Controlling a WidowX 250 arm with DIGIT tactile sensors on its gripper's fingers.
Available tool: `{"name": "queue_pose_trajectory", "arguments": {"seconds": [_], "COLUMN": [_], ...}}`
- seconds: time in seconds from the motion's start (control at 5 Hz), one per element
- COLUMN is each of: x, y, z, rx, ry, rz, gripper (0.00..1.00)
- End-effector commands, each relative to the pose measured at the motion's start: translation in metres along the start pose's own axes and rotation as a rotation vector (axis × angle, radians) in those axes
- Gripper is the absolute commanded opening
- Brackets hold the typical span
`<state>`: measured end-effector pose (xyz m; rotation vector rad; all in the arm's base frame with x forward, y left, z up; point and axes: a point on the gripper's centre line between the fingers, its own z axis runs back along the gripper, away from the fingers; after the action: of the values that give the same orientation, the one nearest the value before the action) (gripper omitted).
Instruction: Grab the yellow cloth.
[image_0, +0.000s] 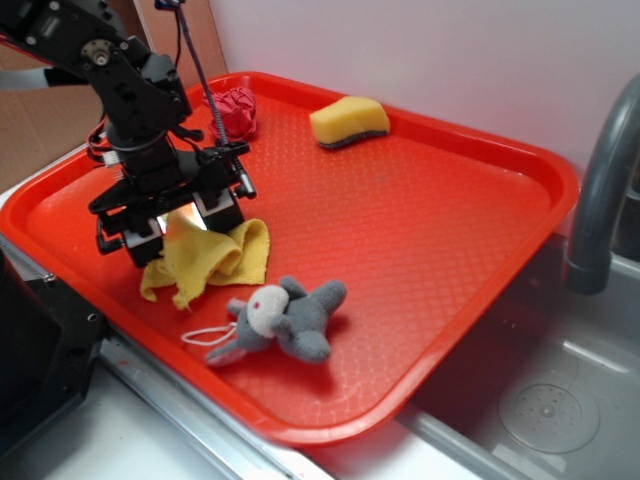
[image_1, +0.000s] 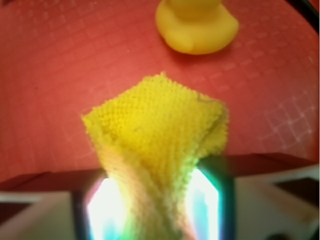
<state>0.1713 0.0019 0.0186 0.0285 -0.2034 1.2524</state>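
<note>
tool (image_0: 178, 222) clamped on yellow cloth (image_0: 215, 258) | cloth pinched btwn fingers

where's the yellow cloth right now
In the exterior view the yellow cloth lies near the red tray's front-left edge, just left of the grey plush toy, one end pinched in the gripper.

we are finding the cloth (image_0: 215, 258) lying on the tray (image_0: 450, 230), the plush toy (image_0: 285, 320) just before it, the sponge (image_0: 350, 122) sitting far behind.
</note>
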Motion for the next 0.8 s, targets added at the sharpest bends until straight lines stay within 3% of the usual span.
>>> {"name": "queue_pose_trajectory", "arguments": {"seconds": [0.0, 0.2, 0.4, 0.6], "x": [0.014, 0.022, 0.025, 0.028], "y": [-0.016, -0.037, -0.057, -0.076], "z": [0.037, 0.075, 0.107, 0.145], "rx": [0.008, 0.033, 0.021, -0.047], "ry": [0.024, 0.077, 0.124, 0.197], "rz": [-0.195, -0.421, -0.655, -0.896], "gripper": [0.00, 0.00, 0.00, 0.00]}}
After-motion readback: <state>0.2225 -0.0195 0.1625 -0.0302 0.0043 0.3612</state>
